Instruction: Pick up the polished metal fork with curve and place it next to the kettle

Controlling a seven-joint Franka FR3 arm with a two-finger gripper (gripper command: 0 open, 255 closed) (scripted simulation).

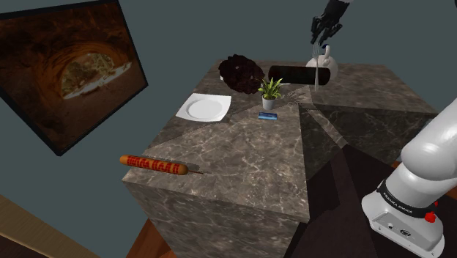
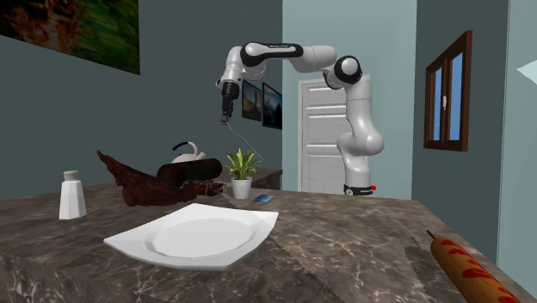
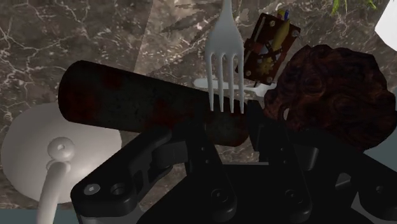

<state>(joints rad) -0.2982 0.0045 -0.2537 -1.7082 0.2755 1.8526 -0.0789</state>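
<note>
Nearest the lens in the second exterior view: white plate [image 2: 202, 234] on the marbled table [image 2: 344, 232]. Farther back, black gripper [image 2: 227, 110] high over the far end of the table, fingers pinched narrow on the fork [image 3: 224, 54]. Fork held in the air, well clear of the surface. Hangs over a dark roll [image 1: 300, 73] lying on its side just in front of the white kettle [image 1: 323, 57]. Potted plant [image 1: 270, 91] and a dark leafy lump [image 1: 240, 71] close by on the same end of the table. Progress, as a judgement: pick-up done, carry largely done, fork already above the kettle's neighbourhood. Left to do: lowering onto a free patch of table beside the kettle, then release. Roll and lump crowd one side, so little room for error there. Long axis of the fork well off vertical, at an angle to the fingers. Tines uppermost at the gripper, handle end pointing down toward the table, going by the wrist view. Slight bow along the shaft in the second exterior view, lower end drifting toward that view's right.
</note>
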